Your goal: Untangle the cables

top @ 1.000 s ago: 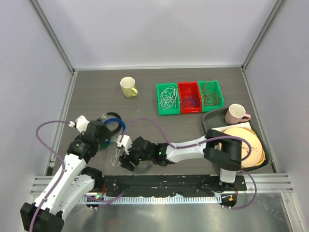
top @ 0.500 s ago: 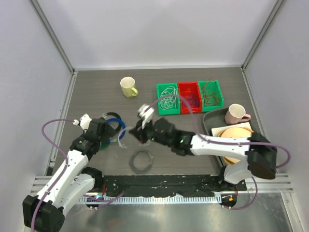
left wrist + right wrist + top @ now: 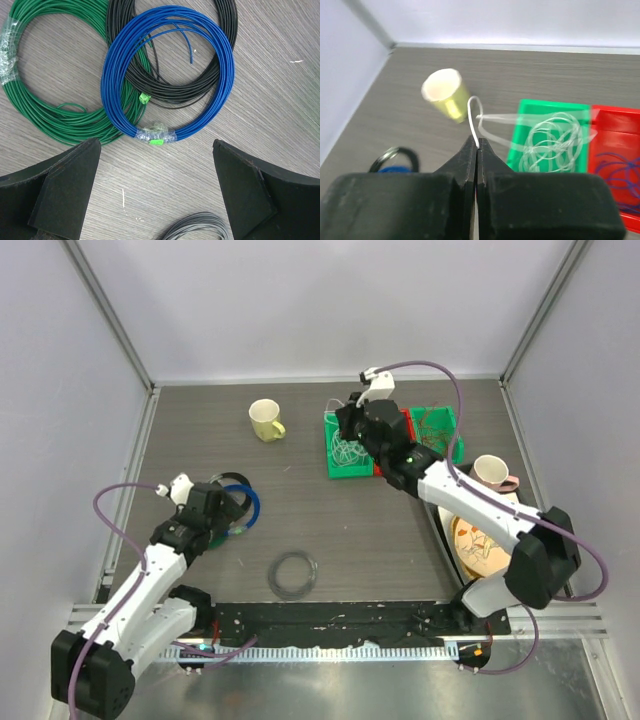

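White cables [image 3: 348,445] lie loosely looped in the left green bin [image 3: 332,468]. Blue-purple cables [image 3: 393,450] fill the red bin and reddish cables [image 3: 437,440] the right green bin. My right gripper [image 3: 347,428] hovers at the left green bin, shut on a thin white cable [image 3: 471,117] that arches up from its tips [image 3: 478,145]. Over at the left, my left gripper [image 3: 160,195] stands wide open over bare table, just short of the blue ring [image 3: 167,75], green ring [image 3: 45,75] and black ring [image 3: 175,95], touching none of them.
A dark grey coiled ring [image 3: 295,575] lies near the front middle. A yellow cup [image 3: 265,420] stands at the back left. At the right, a dark tray [image 3: 436,483] carries a pink cup [image 3: 488,475] and a plate [image 3: 480,545].
My right arm swung from beside the grey ring at the front, up and right to the left green bin, shutting on a white cable. The left arm barely moved.
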